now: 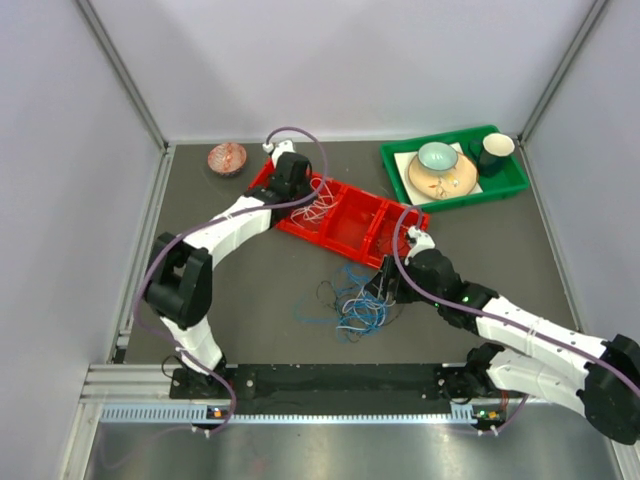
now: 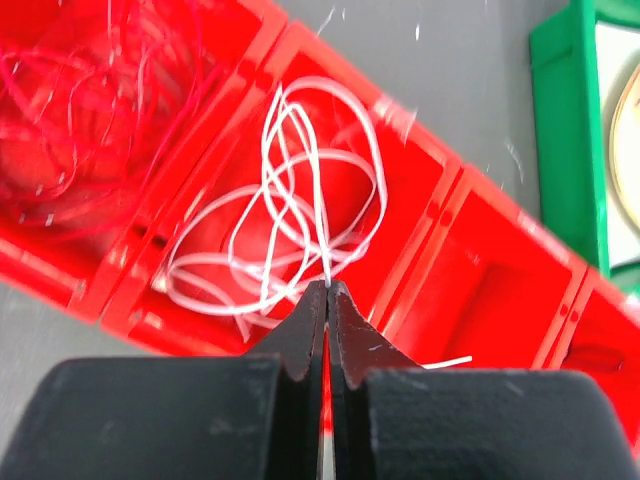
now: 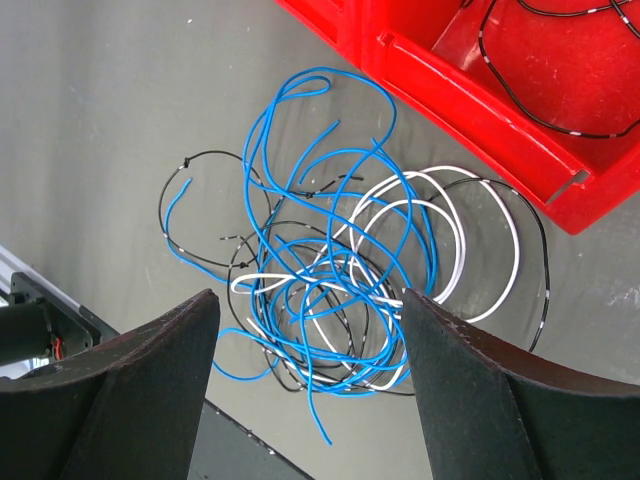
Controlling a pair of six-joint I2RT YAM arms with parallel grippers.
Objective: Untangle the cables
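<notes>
A red tray (image 1: 395, 215) with several compartments lies on the dark table. In the left wrist view one compartment holds looped white cables (image 2: 300, 200) and the one to its left holds red cables (image 2: 90, 110). My left gripper (image 2: 327, 286) is over the tray (image 2: 480, 290), shut on a strand of white cable at its tips. A tangle of blue, white and black cables (image 1: 355, 305) lies on the table in front of the tray. My right gripper (image 3: 308, 295) hangs open above that tangle (image 3: 330, 290), touching nothing. A black cable (image 3: 530, 110) lies in a tray compartment.
A green tray (image 1: 508, 185) at the back right holds a plate, a bowl and a dark cup. A reddish bowl (image 1: 227, 158) sits at the back left. A metal rail (image 1: 300, 395) runs along the near edge, and white walls close in both sides.
</notes>
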